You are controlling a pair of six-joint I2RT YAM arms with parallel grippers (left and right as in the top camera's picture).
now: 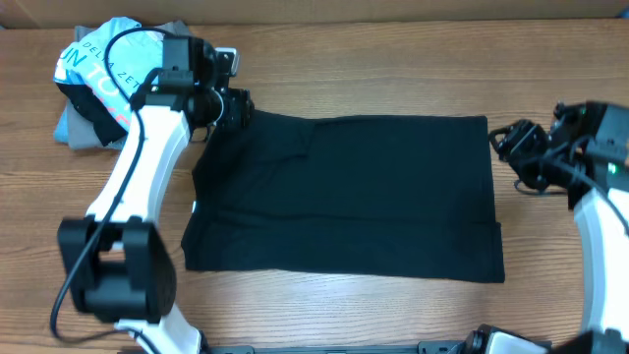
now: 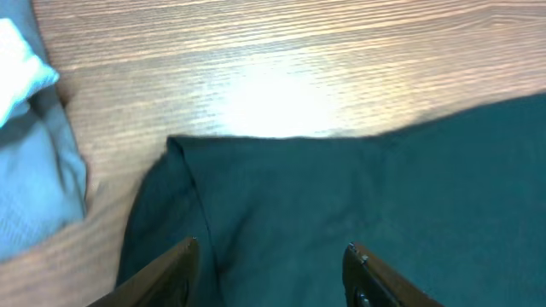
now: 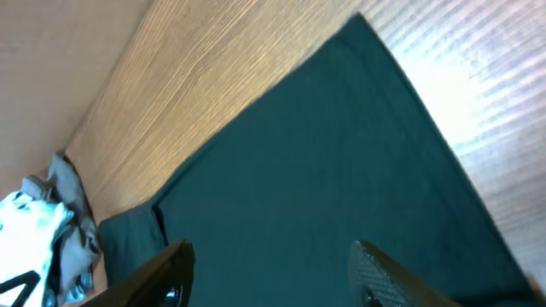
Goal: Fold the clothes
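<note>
Wood-grain table [image 1: 373, 315], with blue and grey laundry [image 1: 93, 74] heaped at its far-left corner. The black garment [image 1: 344, 197] lies flat mid-table. Left gripper [image 1: 234, 106] is part open over its far-left corner, and right gripper [image 1: 503, 140] is part open at the far-right corner.

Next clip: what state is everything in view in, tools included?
black garment: spread flat on the table as a rectangle, not gripped.
left tool: open, over the garment's far left corner.
right tool: open, by the garment's right edge.
light blue shirt: crumpled, piled on the grey garment.
grey garment: bunched under the shirt, mostly hidden.
</note>
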